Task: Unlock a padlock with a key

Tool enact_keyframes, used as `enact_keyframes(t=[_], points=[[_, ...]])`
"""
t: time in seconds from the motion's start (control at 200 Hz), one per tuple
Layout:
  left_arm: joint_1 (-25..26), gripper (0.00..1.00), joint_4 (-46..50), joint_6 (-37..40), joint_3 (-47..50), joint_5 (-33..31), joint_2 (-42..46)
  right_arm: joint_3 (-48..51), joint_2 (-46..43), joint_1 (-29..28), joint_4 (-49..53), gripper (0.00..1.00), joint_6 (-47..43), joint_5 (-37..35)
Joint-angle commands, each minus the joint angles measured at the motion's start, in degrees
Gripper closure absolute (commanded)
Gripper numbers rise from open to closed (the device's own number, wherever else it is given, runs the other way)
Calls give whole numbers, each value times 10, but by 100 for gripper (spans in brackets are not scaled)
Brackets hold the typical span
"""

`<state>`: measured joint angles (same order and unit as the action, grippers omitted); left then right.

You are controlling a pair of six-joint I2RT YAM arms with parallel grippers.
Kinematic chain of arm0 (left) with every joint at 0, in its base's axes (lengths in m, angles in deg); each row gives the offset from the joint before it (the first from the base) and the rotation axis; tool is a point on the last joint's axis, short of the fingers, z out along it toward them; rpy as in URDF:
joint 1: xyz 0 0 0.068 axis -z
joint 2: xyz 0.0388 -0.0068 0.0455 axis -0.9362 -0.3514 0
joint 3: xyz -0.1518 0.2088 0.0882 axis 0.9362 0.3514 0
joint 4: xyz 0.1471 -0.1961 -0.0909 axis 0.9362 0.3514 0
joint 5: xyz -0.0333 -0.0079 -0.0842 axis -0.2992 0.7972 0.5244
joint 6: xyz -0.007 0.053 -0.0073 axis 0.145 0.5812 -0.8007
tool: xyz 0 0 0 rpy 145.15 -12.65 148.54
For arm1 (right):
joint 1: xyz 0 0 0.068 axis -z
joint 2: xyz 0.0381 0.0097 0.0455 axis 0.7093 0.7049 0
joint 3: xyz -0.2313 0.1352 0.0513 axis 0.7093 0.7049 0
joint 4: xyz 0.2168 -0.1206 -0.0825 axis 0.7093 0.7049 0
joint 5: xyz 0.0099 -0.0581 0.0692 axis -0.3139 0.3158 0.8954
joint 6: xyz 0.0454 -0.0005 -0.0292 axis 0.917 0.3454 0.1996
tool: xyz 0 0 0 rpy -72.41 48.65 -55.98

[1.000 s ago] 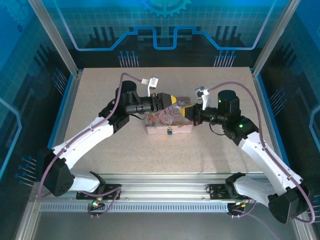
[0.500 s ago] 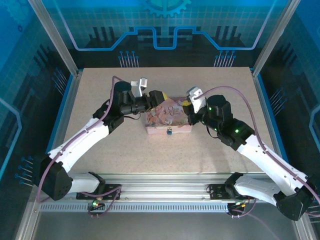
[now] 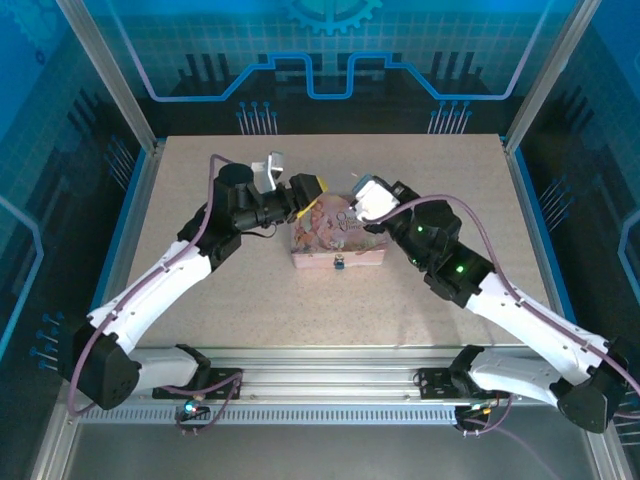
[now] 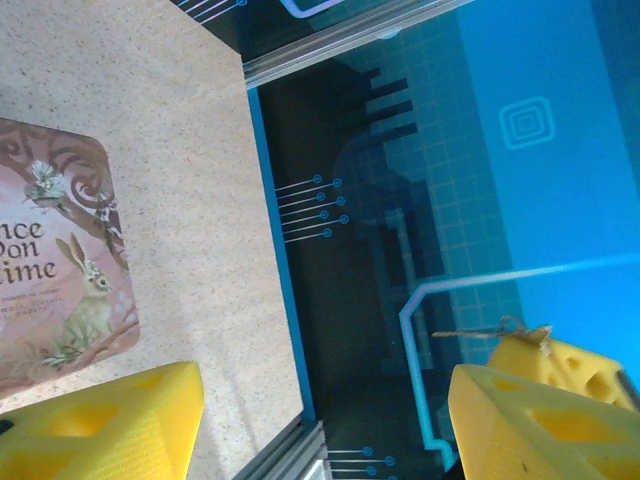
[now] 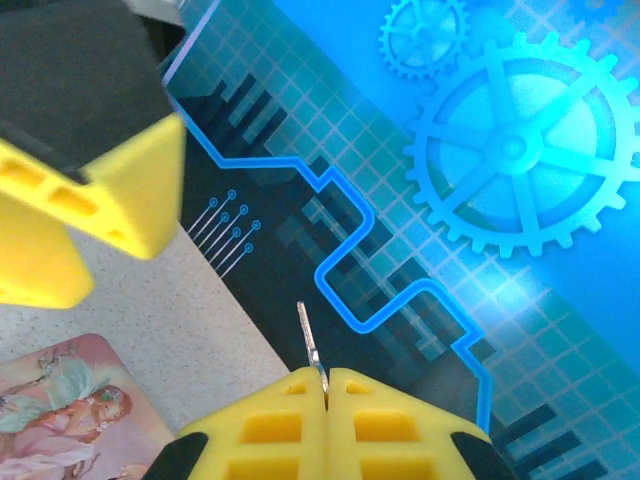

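Right end effector (image 5: 327, 375) is pinched shut on the key (image 5: 309, 340) with the blade poking out, I'd guess so I can aim it at the keyhole. Left end effector (image 4: 325, 410) gapes wide and holds nothing. The padlock (image 3: 339, 263) sits at the 6 o'clock edge of the pink box (image 3: 345, 250) on the desk (image 3: 250, 300). Since a second ago, left has backed off toward 10 o'clock and both wrists have tilted up.
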<state>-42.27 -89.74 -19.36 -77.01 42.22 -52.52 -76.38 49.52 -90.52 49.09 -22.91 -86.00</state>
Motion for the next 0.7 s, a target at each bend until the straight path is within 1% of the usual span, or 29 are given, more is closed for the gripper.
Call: enact_keyframes(t=[0.0, 0.145, 0.36, 0.695], points=[[0, 33, -51, -50, -17, 17, 0, 10, 11, -21, -69, 100, -77, -34], [8, 33, -58, -63, -35, 20, -7, 13, 25, -35, -82, 100, -106, -44], [14, 35, -69, -86, -53, 28, -21, 18, 27, -39, -74, 100, -100, -39], [35, 51, -32, -93, -87, 32, -45, 17, 31, -40, -64, 100, -92, -36]])
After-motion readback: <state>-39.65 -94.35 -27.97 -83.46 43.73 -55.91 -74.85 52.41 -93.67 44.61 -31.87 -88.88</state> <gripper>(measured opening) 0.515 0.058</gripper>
